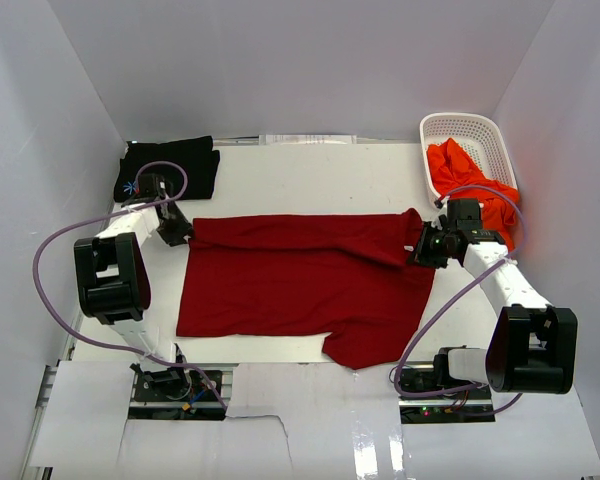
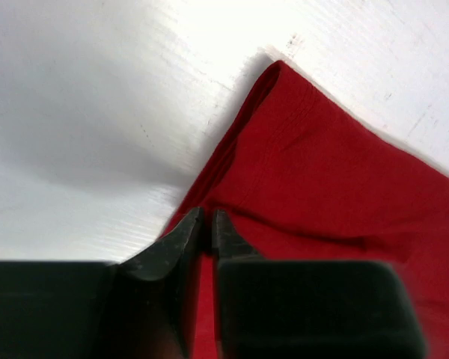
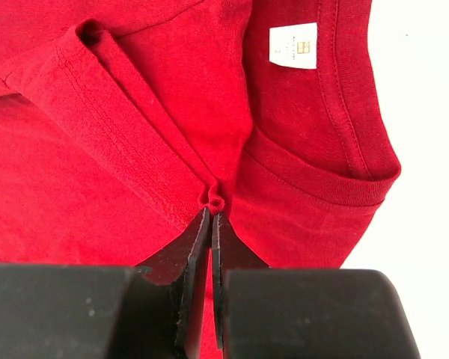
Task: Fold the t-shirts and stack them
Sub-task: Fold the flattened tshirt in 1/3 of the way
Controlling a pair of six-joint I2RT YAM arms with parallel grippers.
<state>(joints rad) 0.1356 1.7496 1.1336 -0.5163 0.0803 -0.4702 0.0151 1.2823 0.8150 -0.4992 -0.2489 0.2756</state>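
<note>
The dark red t-shirt [image 1: 300,285] lies mid-table with its far side folded over toward the near side, a sleeve sticking out at its near edge. My left gripper [image 1: 180,232] is low over its far-left corner [image 2: 337,172]; the gripper [image 2: 207,217] has its jaws a narrow gap apart, open, the cloth lying flat under them. My right gripper [image 1: 420,248] is shut on a small pinch of the same shirt [image 3: 135,149] beside the collar; the gripper [image 3: 211,217] shows a fold bunched at its tips. A folded black t-shirt [image 1: 170,165] lies at the far left. An orange-red t-shirt [image 1: 460,170] fills the basket.
The white slotted basket [image 1: 492,135] stands at the far right corner against the wall. A white size label [image 3: 293,45] sits inside the red shirt's collar. White walls enclose the table on three sides. Purple cables loop beside both arms.
</note>
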